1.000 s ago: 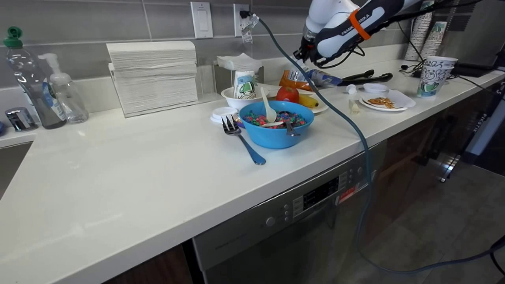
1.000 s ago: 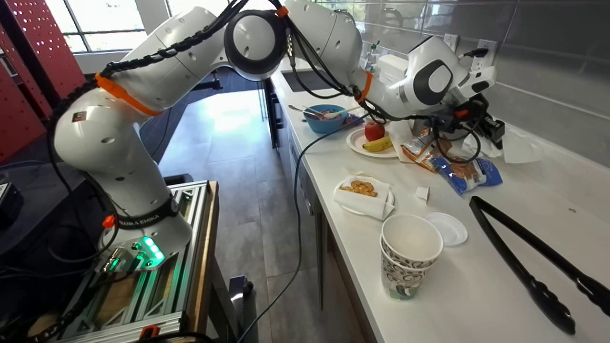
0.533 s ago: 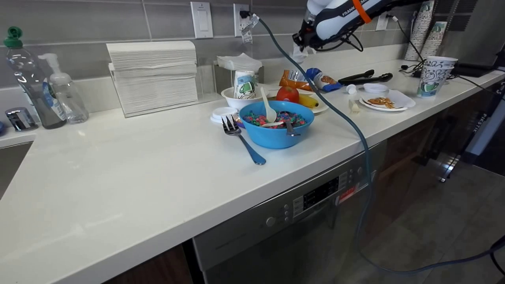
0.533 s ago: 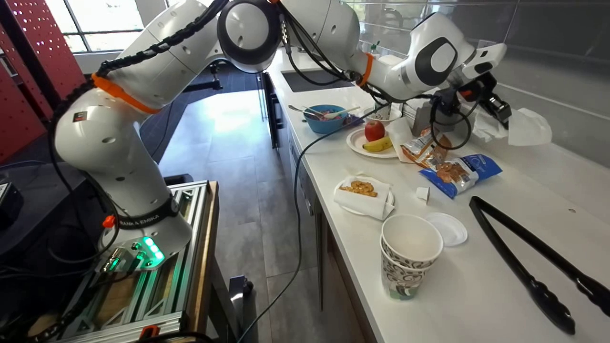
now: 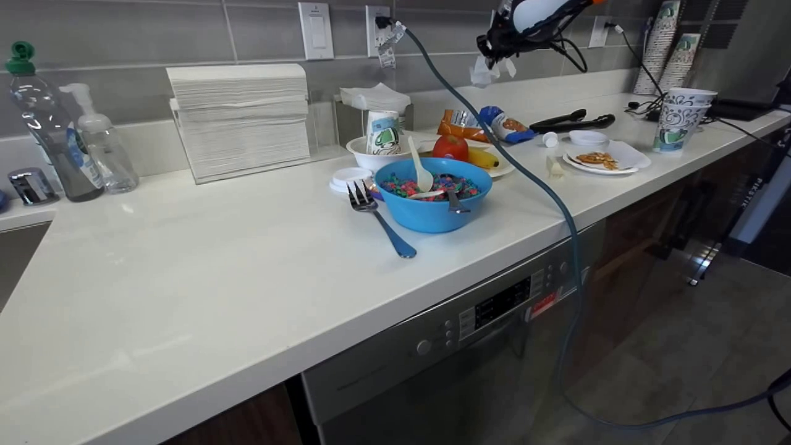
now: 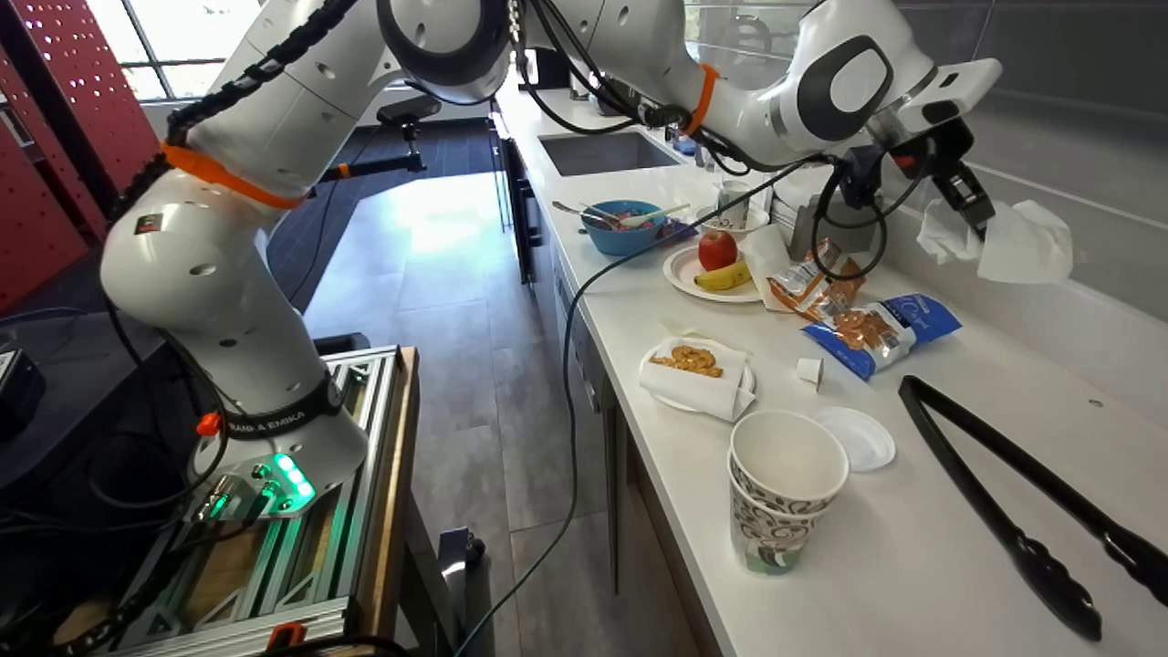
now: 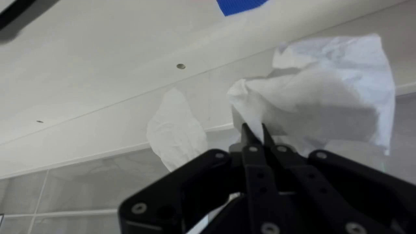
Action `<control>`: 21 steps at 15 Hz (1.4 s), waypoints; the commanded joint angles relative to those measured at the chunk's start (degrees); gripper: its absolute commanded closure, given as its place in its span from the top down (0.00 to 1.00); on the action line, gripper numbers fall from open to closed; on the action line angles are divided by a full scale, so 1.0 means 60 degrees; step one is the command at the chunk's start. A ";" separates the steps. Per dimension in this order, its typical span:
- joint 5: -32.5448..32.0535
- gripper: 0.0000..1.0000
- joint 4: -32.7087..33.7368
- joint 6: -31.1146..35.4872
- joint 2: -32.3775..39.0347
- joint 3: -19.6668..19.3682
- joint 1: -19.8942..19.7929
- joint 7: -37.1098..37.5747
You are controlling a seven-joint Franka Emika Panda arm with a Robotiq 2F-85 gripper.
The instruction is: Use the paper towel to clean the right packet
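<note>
My gripper [image 7: 255, 131] is shut on the crumpled white paper towel [image 7: 325, 87], which hangs on both sides of the fingertips. In an exterior view, the gripper [image 6: 978, 224] holds the towel [image 6: 1029, 245] in the air near the back wall, above counter height. The towel also shows in an exterior view [image 5: 483, 73] below the dark gripper. The blue packet [image 6: 885, 330], the right one, lies on the counter below the gripper, and also shows in an exterior view [image 5: 511, 126]. Its corner [image 7: 240, 5] shows at the wrist view's top. The orange packet [image 6: 815, 285] lies beside it.
Black tongs [image 6: 1004, 493] lie near the blue packet. A plate with an apple [image 6: 717, 250] and a banana [image 6: 723, 276], a plate of food [image 6: 693, 360], paper cups [image 6: 785, 484] and a blue bowl [image 5: 432, 204] stand along the counter. A cable [image 5: 556, 198] crosses in front.
My gripper has risen from near the packets with the towel in it. The blue packet shifted a little and shows more of its front. The orange packet stays in place.
</note>
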 commanded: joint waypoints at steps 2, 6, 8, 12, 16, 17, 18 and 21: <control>0.0330 0.01 -0.1446 -0.0252 -0.0773 0.0454 -0.0175 0.0484; 0.0344 0.01 -0.2253 -0.0605 -0.1058 0.0512 -0.0169 0.0772; 0.0433 0.01 -0.2557 -0.0869 -0.1194 0.0668 -0.0269 0.0905; 0.0857 0.01 -0.2881 -0.1041 -0.1170 0.1134 -0.0610 0.1050; 0.1298 0.01 -0.2955 -0.0726 -0.1028 0.1874 -0.0996 0.0482; 0.1281 0.01 -0.2956 -0.0674 -0.0998 0.1971 -0.1015 0.0344; 0.1325 0.01 -0.2976 -0.0659 -0.1005 0.2151 -0.1079 0.0098; 0.1277 0.01 -0.2939 -0.0793 -0.0937 0.2422 -0.1134 -0.0649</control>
